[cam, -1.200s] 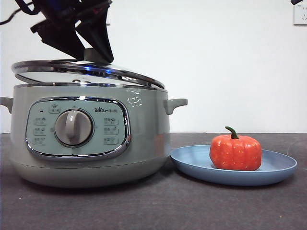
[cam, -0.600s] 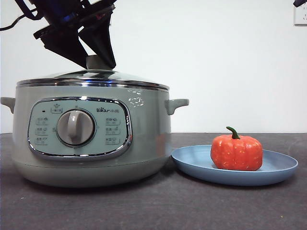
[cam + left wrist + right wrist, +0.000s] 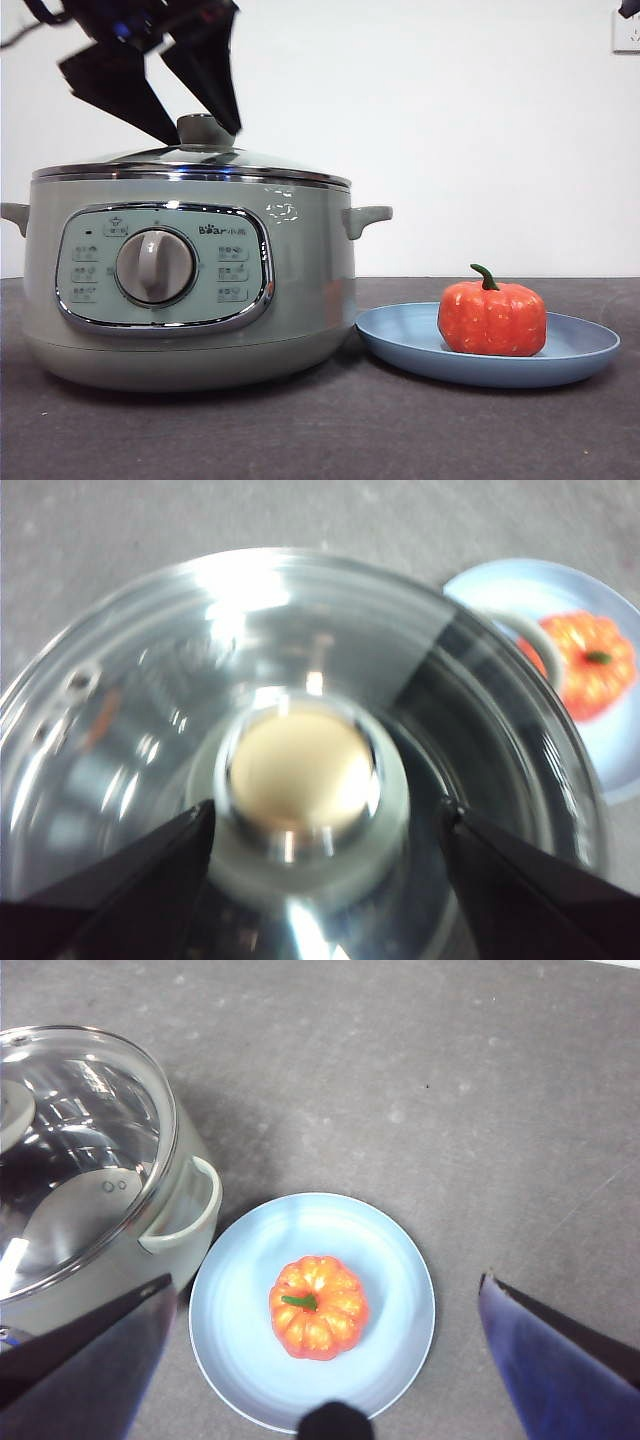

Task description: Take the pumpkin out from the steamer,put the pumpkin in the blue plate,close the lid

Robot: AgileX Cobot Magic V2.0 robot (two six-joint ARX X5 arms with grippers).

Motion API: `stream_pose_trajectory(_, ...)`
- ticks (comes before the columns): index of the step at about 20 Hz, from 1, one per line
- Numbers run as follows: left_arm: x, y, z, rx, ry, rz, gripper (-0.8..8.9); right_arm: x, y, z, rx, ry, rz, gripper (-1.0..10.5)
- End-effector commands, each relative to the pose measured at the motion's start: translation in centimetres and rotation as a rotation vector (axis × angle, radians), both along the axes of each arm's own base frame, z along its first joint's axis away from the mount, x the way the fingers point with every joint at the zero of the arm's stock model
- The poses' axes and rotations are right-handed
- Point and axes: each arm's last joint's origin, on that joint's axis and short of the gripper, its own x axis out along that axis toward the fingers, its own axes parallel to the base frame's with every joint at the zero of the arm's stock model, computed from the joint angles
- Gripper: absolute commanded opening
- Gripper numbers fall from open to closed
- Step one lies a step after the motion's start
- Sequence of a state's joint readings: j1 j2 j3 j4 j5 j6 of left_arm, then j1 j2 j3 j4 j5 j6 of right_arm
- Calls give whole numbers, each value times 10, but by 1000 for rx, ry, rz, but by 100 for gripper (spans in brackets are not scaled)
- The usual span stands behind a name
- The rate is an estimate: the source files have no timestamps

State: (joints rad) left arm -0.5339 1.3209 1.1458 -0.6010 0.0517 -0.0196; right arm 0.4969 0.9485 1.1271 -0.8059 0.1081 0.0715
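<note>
The glass lid (image 3: 190,160) sits level on the sage-green steamer (image 3: 300,290), at the left of the front view. My left gripper (image 3: 205,135) hangs over it, open, one jaw on each side of the lid's round knob (image 3: 298,770) with a gap on both sides. The orange pumpkin (image 3: 492,318) with its green stem stands on the blue plate (image 3: 400,335) right of the steamer. My right gripper (image 3: 325,1280) is open, high above the pumpkin (image 3: 318,1307) and the plate (image 3: 250,1290), holding nothing.
The steamer's side handle (image 3: 366,217) reaches toward the plate's rim. Dark grey tabletop (image 3: 400,430) stretches in front of both. A white wall stands behind, with a socket (image 3: 626,30) at the top right.
The lid went from tilted above the rim to seated flat on the steamer. My left gripper's jaws then spread apart off the knob. Pumpkin and plate stayed put.
</note>
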Motion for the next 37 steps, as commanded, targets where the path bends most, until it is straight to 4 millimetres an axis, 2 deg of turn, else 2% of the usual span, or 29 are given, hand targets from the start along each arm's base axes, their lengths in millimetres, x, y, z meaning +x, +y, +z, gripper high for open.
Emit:
stream_pose_trajectory(1, -17, 9, 12, -3, 7, 3, 374, -3, -2, -2, 2, 10, -7, 501)
stream_pose_trajectory(5, -52, 29, 33, -20, 12, 17, 350, -10, -5, -4, -5, 47, -4, 495)
stream_pose_trajectory(6, -59, 34, 37, -29, 7, 19, 269, -11, -5, -4, -5, 55, 2, 438)
stream_pose_trajectory(7, -66, 38, 41, -35, -2, 19, 177, -12, -5, -4, 8, 64, 21, 339)
stream_pose_trajectory(8, -74, 43, 46, -45, -19, 19, 46, -14, -5, -3, 32, 69, 49, 199)
stream_pose_trajectory(9, -79, 46, 50, -54, -39, 20, -18, -16, -5, -2, 46, 66, 64, 100)
stream_pose_trajectory(10, -86, 50, 55, -67, -67, 18, -8, -18, -6, -1, 54, 50, 65, 16)
stream_pose_trajectory(11, -91, 54, 58, -71, -93, 29, -8, -20, -7, 0, 64, 31, 66, -19)
stream_pose_trajectory(14, -108, 66, 67, -59, -185, 80, -8, -28, -8, -2, 111, -60, 80, -17)
stream_pose_trajectory(17, -123, 75, 64, -86, -249, 88, -8, -36, -10, -21, 157, -131, 90, -17)
stream_pose_trajectory(22, -143, 87, 22, -115, -314, 83, -8, -45, -10, -64, 295, -214, 91, -17)
stream_pose_trajectory(24, -144, 88, 7, -108, -306, 76, -8, -45, -10, -73, 299, -194, 83, -16)
stream_pose_trajectory(30, -145, 88, -7, -62, -170, 99, -3, -42, -8, -76, 287, -157, 77, -16)
stream_pose_trajectory(37, -145, 89, -9, -53, -156, 99, -3, -42, -8, -77, 282, -149, 76, -16)
